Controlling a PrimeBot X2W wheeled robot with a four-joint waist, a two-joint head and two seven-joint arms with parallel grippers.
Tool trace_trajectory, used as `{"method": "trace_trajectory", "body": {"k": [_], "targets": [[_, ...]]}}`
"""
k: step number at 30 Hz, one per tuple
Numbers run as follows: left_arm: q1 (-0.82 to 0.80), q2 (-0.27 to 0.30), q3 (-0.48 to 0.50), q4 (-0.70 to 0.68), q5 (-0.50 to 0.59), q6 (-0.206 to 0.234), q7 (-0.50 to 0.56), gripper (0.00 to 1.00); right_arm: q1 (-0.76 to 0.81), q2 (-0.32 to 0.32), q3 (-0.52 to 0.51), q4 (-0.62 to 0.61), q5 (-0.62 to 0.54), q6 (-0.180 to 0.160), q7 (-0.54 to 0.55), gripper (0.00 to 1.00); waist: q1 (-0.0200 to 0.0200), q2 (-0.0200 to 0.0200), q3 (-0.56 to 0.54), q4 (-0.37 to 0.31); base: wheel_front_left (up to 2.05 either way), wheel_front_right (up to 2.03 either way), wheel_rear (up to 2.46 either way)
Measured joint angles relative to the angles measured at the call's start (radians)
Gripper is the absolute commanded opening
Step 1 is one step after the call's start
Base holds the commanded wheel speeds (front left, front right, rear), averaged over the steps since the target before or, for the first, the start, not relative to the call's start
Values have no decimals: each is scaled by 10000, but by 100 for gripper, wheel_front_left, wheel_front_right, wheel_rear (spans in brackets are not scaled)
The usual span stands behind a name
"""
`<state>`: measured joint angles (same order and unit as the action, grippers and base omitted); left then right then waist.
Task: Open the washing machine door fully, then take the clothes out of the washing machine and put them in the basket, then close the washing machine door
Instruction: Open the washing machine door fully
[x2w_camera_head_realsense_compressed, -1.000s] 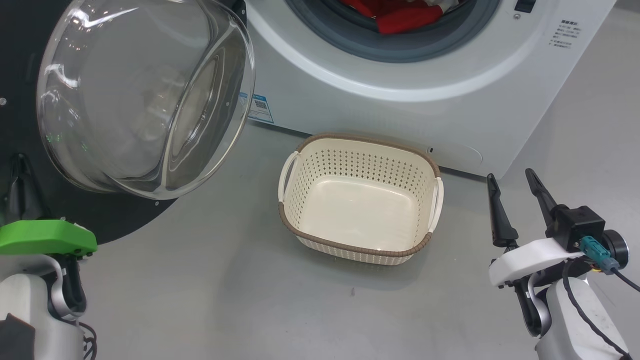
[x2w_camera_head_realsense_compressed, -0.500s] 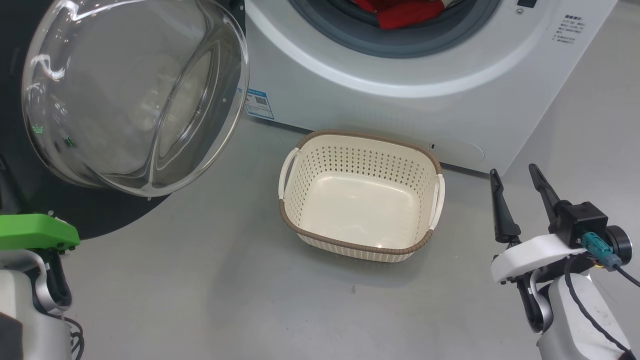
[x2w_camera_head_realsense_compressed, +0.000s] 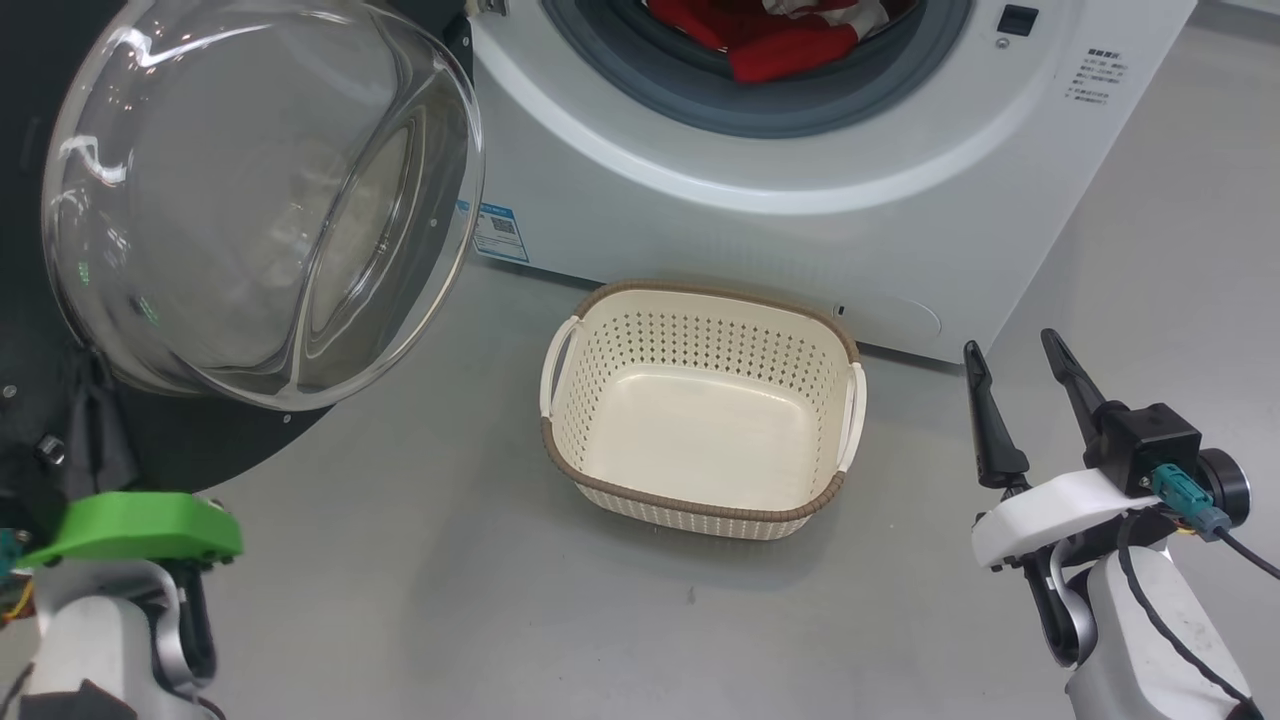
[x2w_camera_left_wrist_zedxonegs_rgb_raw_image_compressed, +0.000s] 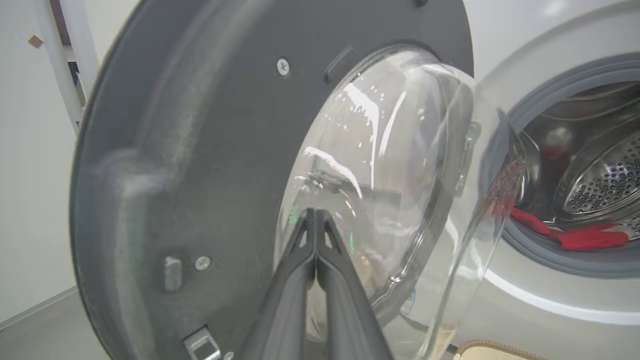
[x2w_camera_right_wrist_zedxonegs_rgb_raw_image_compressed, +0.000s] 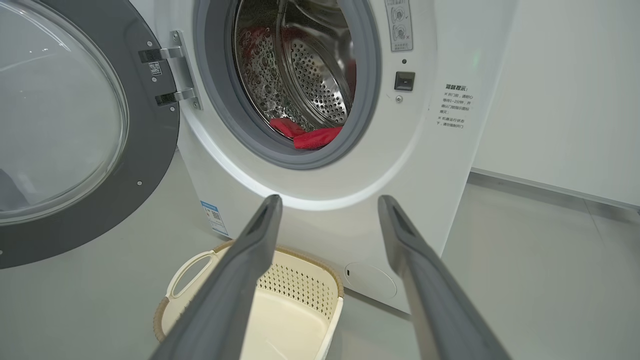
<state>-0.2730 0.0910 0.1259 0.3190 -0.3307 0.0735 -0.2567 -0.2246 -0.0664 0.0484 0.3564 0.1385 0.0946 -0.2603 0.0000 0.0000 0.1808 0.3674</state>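
clothes (x2w_camera_right_wrist_zedxonegs_rgb_raw_image_compressed: 312, 137): a red heap low in the drum (x2w_camera_right_wrist_zedxonegs_rgb_raw_image_compressed: 310, 75), at its mouth, beyond the right gripper (x2w_camera_right_wrist_zedxonegs_rgb_raw_image_compressed: 330, 197) and above the gap between its fingers; the head view cuts off the heap's top.
door (x2w_camera_head_realsense_compressed: 260, 200): swung open, its clear bulge just beyond the left gripper (x2w_camera_left_wrist_zedxonegs_rgb_raw_image_compressed: 316, 215) (touching or not, I cannot tell).
washing machine (x2w_camera_head_realsense_compressed: 760, 230): straight ahead of the right fingers; the right wrist view shows the hinge (x2w_camera_right_wrist_zedxonegs_rgb_raw_image_compressed: 172, 75) with two metal arms, which the head view barely catches at its top edge.
basket (x2w_camera_head_realsense_compressed: 700, 335): empty, on the floor (x2w_camera_head_realsense_compressed: 450, 560) below the right fingers, just before the machine.
left gripper: fingers pressed together, holding nothing.
right gripper: fingers wide apart, nothing between them.
hard to make out: in the head view, the left fingers, dark against the door's black rim above the green wrist cover (x2w_camera_head_realsense_compressed: 140, 525); in the left wrist view, part of the clothes blurs through the glass.
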Motion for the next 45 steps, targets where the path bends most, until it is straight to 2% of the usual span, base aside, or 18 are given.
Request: {"method": "trace_trajectory", "body": {"k": [5, 6, 7, 9, 10, 11, 12, 26, 45], "targets": [[699, -199, -412, -311, 276, -169, 0, 0, 18, 25, 46, 13, 0, 2, 0, 100, 0, 0, -161, -96, 0, 0, 0], [840, -199, -499, -395, 364, -188, 2, 9, 22, 38, 54, 13, 2, 2, 0, 100, 0, 0, -193, -121, 0, 0, 0], [968, -215, -602, -458, 439, -232, 2, 24, 27, 44, 75, 17, 2, 6, 0, 100, 0, 0, -226, -148, 0, 0, 0], [1237, -276, -823, -596, 587, -272, 0, 43, 31, 48, 136, 19, 4, 10, 0, 100, 0, 0, -295, -209, 0, 0, 0], [1379, -318, -915, -650, 600, -301, 0, 60, 34, 52, 182, 23, 6, 12, 0, 100, 0, 0, -326, -246, 0, 0, 0], [1534, -372, -970, -709, 596, -353, 2, 87, 35, 61, 224, 35, 10, 13, 0, 100, 0, 0, -352, -291, 0, 0, 0], [1659, -405, -1047, -748, 596, -368, 2, 100, 45, 75, 234, 38, 15, 13, 0, 100, 0, 0, -376, -336, 0, 0, 0], [2283, -424, -1962, -1350, 596, -892, 2, 100, 109, 105, 495, 6, 105, 86, 0, 100, 0, 0, -574, -1059, 0, 0, 0], [2406, -376, -2040, -1417, 717, -974, 107, 100, 316, 140, 972, -115, 525, 84, 0, 100, 0, 0, -689, -2785, 0, 0, 0]]}}
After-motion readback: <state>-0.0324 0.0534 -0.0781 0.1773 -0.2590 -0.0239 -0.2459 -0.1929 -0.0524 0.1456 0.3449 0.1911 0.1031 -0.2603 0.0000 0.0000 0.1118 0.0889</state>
